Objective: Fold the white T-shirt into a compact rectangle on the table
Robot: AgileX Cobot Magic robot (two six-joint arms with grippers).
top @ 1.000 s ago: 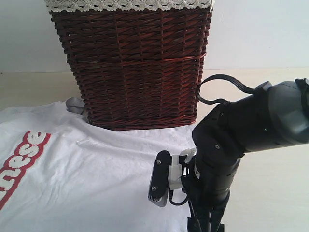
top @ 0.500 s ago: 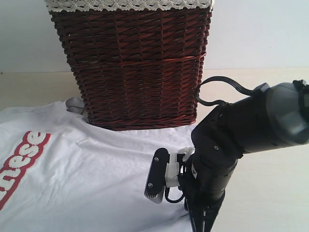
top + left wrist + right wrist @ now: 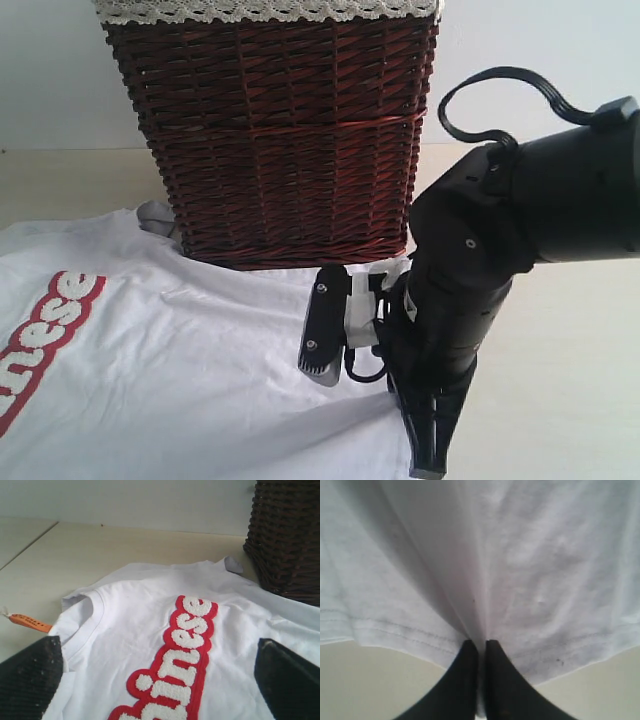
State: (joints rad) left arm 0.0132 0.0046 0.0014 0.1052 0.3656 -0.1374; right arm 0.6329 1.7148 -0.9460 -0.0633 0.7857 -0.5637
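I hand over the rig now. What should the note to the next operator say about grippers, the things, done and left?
Left gripper: open, above the red letter patch, holding nothing.
Right gripper: shut on the white T-shirt at its hem.
Shirt lies spread on the table, beside the wicker basket.
Done: hem gripped. Left: every fold.

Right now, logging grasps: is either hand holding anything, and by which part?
The right hand pinches the white T-shirt at its stitched hem; the left hand is open, holding nothing.
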